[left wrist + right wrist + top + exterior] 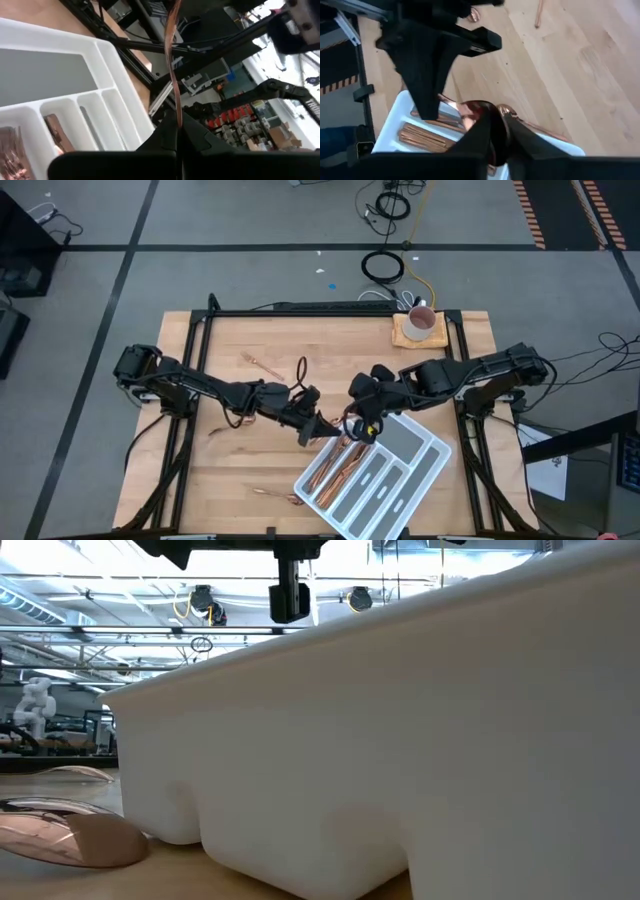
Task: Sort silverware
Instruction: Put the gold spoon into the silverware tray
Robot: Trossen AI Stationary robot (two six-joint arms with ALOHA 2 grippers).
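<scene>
A white divided tray [420, 465] lies at the table's near right, with several copper pieces of silverware [330, 465] in its left compartments. Above the tray's far left corner, my left gripper [318, 427] and my right gripper [362, 423] meet on one slim copper piece [172, 60], both shut on it. In the right wrist view the left gripper's dark fingers [427, 85] point down just beyond my right gripper [501, 137]. Loose pieces lie flat on the wood: a fork [262, 363], one [222, 430] under the left arm, and one [270, 493] near the front edge. My left gripper pinches one end of the slim copper piece [176, 114] between its two fingers. The piece runs straight out past the fingertips, in line with them. It is lifted clear, over the tray's edge. My right gripper is closed on the same piece's shiny, wider end [472, 111], coming from above and slanting down. Its own fingers [485, 135] hide the exact place of contact. That end hangs clear above the tray.
A white mug [422, 322] stands on a small wooden board at the back right corner. In the low view the tray's wall [400, 740] fills most of the picture, with a copper spoon bowl [70, 835] on the wood beside it. Bare wood lies at the far left.
</scene>
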